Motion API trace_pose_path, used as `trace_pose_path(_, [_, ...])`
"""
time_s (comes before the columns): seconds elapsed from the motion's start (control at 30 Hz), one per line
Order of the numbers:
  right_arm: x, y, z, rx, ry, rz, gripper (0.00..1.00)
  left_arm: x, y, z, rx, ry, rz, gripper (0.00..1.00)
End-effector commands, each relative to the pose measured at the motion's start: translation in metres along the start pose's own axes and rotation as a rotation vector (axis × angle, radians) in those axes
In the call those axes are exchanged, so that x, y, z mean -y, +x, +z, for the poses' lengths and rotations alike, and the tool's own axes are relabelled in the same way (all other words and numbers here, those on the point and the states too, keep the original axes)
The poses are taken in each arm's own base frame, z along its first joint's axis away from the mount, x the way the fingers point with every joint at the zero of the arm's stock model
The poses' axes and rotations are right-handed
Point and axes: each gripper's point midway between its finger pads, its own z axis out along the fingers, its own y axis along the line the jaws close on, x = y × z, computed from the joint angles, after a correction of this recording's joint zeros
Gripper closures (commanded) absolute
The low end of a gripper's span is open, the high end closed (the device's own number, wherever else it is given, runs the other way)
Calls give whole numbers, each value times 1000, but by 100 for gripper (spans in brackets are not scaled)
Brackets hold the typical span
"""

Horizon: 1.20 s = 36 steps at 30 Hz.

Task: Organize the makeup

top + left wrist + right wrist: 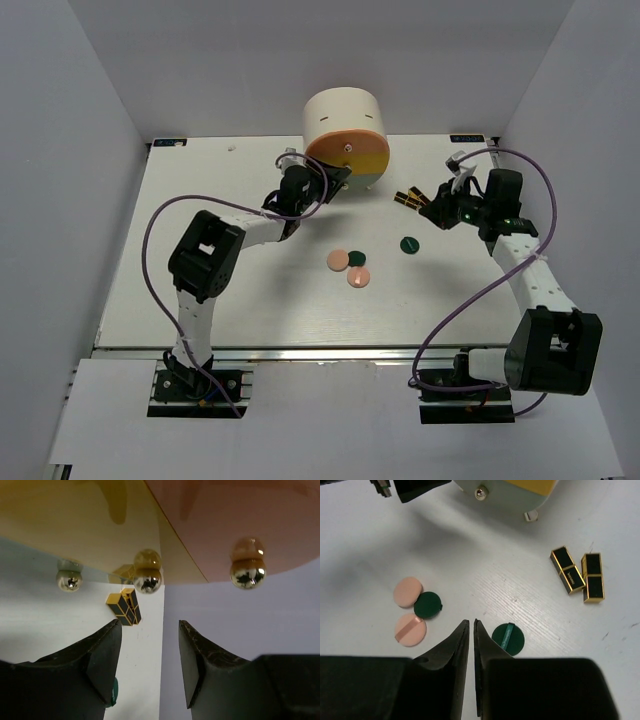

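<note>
Mid-table lie pink and dark green round discs point(356, 259); beyond, black-and-gold lipstick tubes point(407, 198) beside the right gripper point(471, 622), fingers pressed together, empty. Farthest, the left gripper point(150, 625) gapes before a round gold knob point(147, 578) on the cream cylindrical cabinet point(345, 115): centre on it before pinching, then pull straight.

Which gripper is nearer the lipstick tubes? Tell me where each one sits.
Right. The right gripper sits just beside the lipstick tubes, on their right. The left gripper is farther off to their left, at the front of the cabinet.
</note>
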Motion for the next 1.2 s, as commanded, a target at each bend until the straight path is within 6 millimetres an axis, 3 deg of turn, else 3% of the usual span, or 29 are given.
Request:
trace_pose_path(0.0, [-7, -13, -13, 62, -20, 30, 86, 30, -16, 10, 51, 63, -52, 41])
trace_pose_path(0.43, [1, -12, -14, 80, -9, 62, 86, 6, -31, 29, 161, -1, -176, 42])
trace_pose_path(0.9, [2, -8, -15, 83, 0, 67, 86, 5, -30, 42, 178, -10, -212, 47])
trace_pose_path(1.1, [1, -8, -15, 87, -1, 64, 86, 5, -26, 46, 178, -16, -220, 52])
trace_pose_path(1.17, [2, -9, -16, 89, 2, 63, 87, 1, -26, 47, 182, -24, -223, 58])
